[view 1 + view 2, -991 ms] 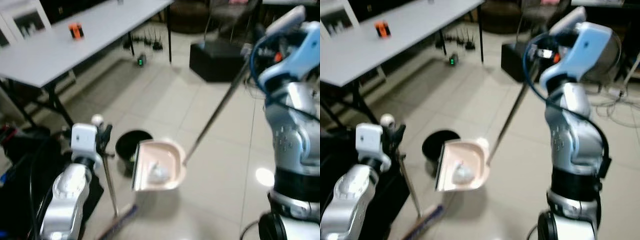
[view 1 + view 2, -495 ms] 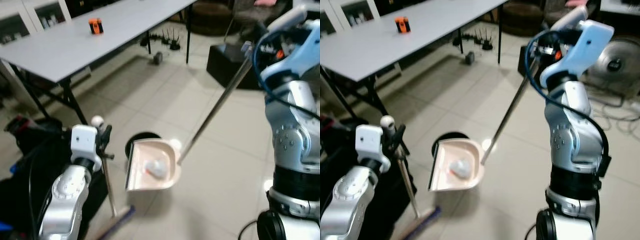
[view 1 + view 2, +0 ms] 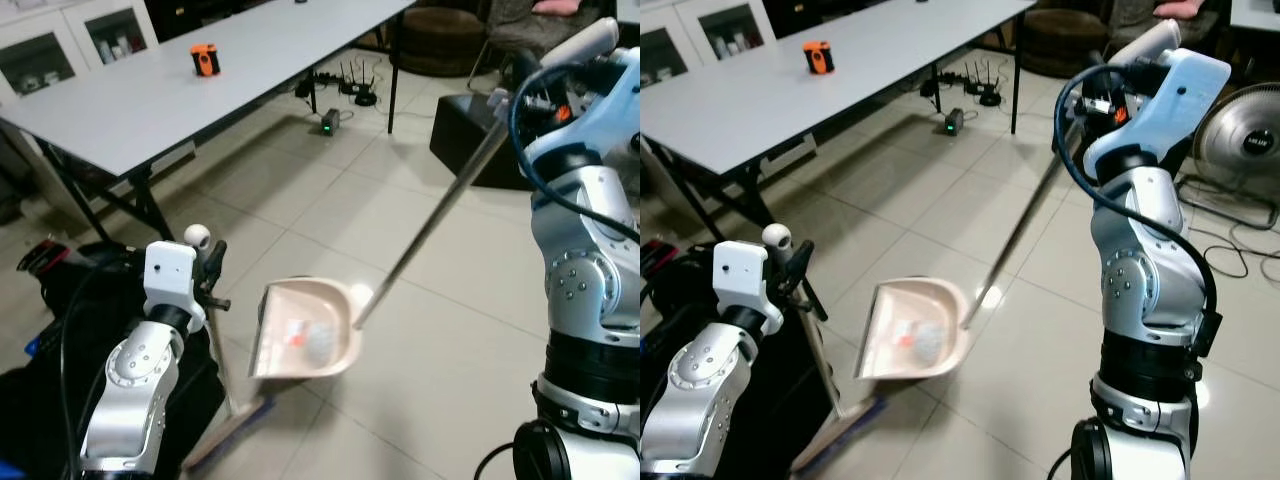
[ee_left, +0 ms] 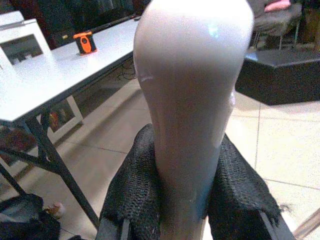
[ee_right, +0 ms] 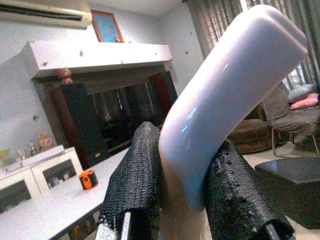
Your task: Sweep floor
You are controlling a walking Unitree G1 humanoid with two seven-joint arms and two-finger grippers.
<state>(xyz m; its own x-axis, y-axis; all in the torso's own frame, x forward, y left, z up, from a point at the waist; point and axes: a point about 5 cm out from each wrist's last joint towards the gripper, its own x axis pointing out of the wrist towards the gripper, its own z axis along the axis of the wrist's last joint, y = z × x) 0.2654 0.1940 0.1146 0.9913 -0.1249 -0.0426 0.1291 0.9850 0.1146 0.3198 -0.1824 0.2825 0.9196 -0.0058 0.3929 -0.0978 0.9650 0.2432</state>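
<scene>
A: Dustpan (image 3: 308, 340), pink, long-handled; held tilted above the tiled floor (image 3: 440, 280), a pale crumpled scrap (image 3: 318, 340) lying in its tray. Right gripper (image 5: 186, 200) clamped on the handle's top end, fingers (image 5: 134, 185) pressing both sides.

B: Broom (image 3: 222, 385)?

A: Left gripper (image 4: 187, 200) closed around its rounded grip; brush head low by the left arm, near the floor.

B: Handling note?

A: Judged: keep the tray level, lip raised, so the scrap stays put; carry slowly, broom clear of the pan. Grey table (image 3: 120, 95) well apart
</scene>
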